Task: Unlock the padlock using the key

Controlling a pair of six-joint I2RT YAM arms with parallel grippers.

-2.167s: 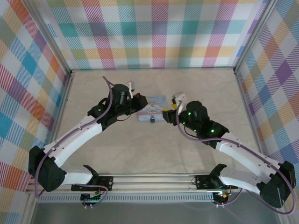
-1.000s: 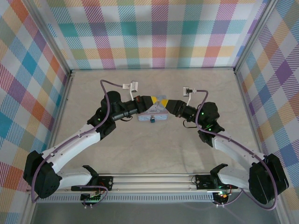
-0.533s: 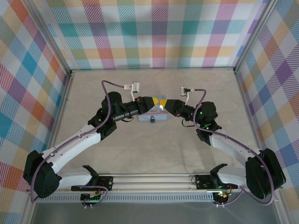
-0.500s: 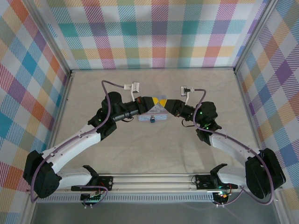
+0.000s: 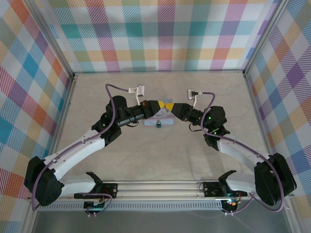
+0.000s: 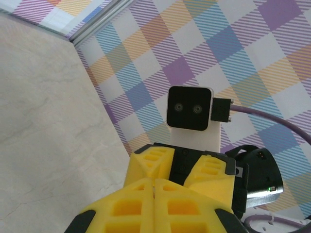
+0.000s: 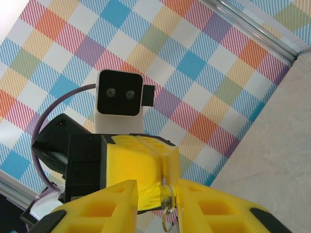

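Arms raised (tips meeting over tin).

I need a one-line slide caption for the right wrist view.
Right end effector closes on a small metal key, facing the closed left end effector.

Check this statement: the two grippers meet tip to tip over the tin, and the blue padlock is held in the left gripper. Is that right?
Not quite. The padlock is not held: the top external view shows it lying on the table just in front of the tin. The left gripper and right gripper do meet over the tin.
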